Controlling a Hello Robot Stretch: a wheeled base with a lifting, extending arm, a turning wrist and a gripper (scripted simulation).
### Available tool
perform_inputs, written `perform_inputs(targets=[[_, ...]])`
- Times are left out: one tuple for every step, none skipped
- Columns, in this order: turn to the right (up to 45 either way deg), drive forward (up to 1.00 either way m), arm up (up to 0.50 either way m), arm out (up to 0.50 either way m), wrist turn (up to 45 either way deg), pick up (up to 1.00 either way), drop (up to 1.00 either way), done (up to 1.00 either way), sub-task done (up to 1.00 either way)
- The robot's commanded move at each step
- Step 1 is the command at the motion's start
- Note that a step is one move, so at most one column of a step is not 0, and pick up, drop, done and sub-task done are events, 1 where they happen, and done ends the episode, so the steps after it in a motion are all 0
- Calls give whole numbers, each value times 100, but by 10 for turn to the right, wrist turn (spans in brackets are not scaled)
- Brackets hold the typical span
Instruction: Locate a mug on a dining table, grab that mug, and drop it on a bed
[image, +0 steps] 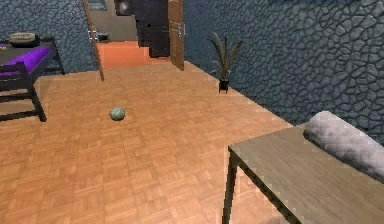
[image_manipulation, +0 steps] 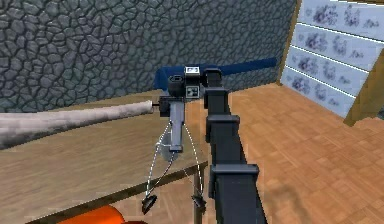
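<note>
My gripper (image_manipulation: 173, 203) hangs over the near edge of a wooden table (image_manipulation: 70, 175) in the arm side view, its two thin fingers (image_manipulation: 149, 205) pointing down the picture. The dark arm (image_manipulation: 235, 165) rises from the bottom edge to two white marked squares (image_manipulation: 190, 73). An orange thing (image_manipulation: 95, 216) lies at the bottom edge, just left of the fingers; I cannot tell whether the gripper holds anything. A long grey roll (image_manipulation: 70, 120) lies across the table. In the forward view a purple-covered bed (image: 25, 65) on a dark frame stands at the far left.
The wooden table (image: 290, 170) with the grey roll (image: 345, 140) takes the forward view's lower right. A grey-green ball (image: 117, 114) lies on the wood floor. A potted plant (image: 224, 62) stands by the stone wall, beside an open doorway (image: 135, 35). A blue bar (image_manipulation: 245, 67) lies beyond the arm.
</note>
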Motion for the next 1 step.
perform_inputs(targets=[[0,0,0,0,450,0,0,0,0]])
